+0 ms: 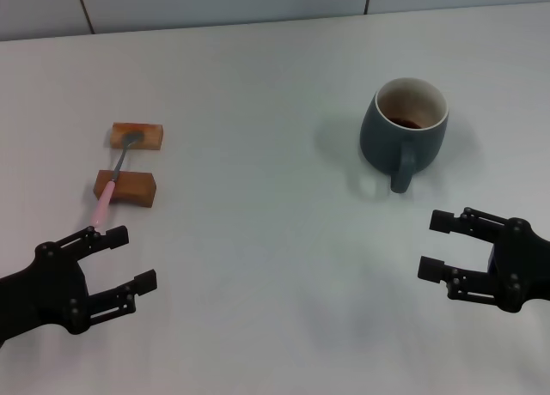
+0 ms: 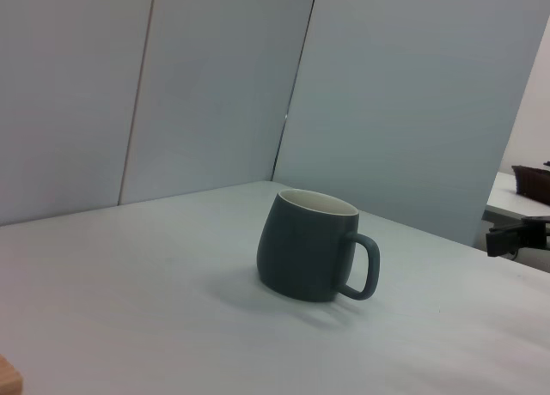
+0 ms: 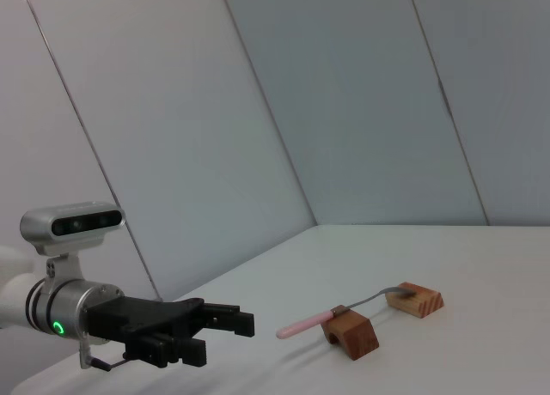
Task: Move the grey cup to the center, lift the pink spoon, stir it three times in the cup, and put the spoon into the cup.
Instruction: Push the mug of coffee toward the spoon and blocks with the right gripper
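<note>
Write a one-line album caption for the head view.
Open left gripper nears pink-handled metal spoon; open right gripper faces handled blue-grey ceramic mug.

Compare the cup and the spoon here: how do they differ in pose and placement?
The cup stands upright directly on the table, on the robot's right; the spoon lies flat on the left, raised across two wooden blocks. The cup sits beyond the right gripper; the spoon's pink handle points toward the left gripper. Neither is held, and both grippers are open.

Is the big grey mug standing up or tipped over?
Standing up. The rounded blue-grey ceramic mug sits on its base on the white table, its open mouth facing up, with brown residue inside.
</note>
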Motion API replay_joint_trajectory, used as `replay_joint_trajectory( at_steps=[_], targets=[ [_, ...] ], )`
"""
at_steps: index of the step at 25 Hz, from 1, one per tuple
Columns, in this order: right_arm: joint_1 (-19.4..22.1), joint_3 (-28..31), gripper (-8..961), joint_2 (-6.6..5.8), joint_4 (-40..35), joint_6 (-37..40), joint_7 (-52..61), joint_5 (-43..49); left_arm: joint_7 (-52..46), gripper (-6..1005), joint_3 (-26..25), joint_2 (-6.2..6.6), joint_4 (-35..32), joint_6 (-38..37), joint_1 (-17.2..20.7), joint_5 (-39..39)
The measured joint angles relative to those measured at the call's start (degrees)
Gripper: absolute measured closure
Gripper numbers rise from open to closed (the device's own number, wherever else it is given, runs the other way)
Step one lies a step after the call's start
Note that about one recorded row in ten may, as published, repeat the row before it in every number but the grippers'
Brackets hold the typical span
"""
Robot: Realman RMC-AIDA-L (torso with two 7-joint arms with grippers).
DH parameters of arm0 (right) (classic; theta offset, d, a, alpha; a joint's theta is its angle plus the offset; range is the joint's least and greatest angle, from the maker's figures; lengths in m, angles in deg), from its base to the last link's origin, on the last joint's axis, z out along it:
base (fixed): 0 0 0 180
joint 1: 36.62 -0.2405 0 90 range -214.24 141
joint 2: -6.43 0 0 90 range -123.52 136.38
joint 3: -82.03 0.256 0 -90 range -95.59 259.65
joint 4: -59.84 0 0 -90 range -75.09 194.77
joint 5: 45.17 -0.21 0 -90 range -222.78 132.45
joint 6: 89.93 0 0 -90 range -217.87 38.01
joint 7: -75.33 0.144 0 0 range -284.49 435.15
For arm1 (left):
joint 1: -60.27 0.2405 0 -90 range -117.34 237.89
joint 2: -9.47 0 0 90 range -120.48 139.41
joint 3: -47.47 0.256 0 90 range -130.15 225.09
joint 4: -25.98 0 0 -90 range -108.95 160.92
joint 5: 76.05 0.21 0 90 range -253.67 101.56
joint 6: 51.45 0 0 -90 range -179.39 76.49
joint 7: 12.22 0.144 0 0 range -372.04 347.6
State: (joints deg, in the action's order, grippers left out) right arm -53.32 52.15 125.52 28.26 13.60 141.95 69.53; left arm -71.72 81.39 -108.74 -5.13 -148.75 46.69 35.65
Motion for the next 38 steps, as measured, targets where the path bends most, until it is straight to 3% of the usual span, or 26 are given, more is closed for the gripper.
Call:
replay_joint_trajectory(
  at_steps=[12, 19, 24, 27, 28, 34, 38],
  targets=[
    [0.33, 0.64, 160, 0.06, 0.25, 1.5, -3.76, -1.86, 0.02, 205, 0.0, -0.03, 0.09, 0.1, -0.19, -0.27],
    [3.09, 1.44, 181, -0.07, 3.02, 0.94, -10.2, -17.26, 0.76, 208, -0.07, 0.11, 1.37, 0.32, -0.29, -0.45],
    [4.03, 9.04, 196, -0.14, 7.56, -1.97, -14.2, -25.74, 1.25, 209, -0.13, 0.0, 1.59, 0.36, -0.15, -0.45],
    [3.4, 14.23, 205, -0.22, 9.18, -7.22, -15.17, -26.94, 2.08, 210, -0.44, -0.03, 2.68, 0.37, -0.27, -0.45],
    [2.47, 16.72, 208, -0.21, 9.37, -12.66, -14.85, -27.0, 2.24, 211, -0.51, 0.01, 3.03, 0.48, -0.44, -0.45],
    [0.09, 18.32, 227, -0.21, 10.4, -24.28, -14.79, -27.1, 2.42, 213, -0.53, 0.0, 3.08, 0.64, -0.54, -0.44],
    [-2.73, 16.04, 239, -0.29, 10.49, -34.05, -15.31, -26.25, 2.89, 214, -0.69, -0.01, 3.62, 0.64, -0.56, -0.43]
  ],
)
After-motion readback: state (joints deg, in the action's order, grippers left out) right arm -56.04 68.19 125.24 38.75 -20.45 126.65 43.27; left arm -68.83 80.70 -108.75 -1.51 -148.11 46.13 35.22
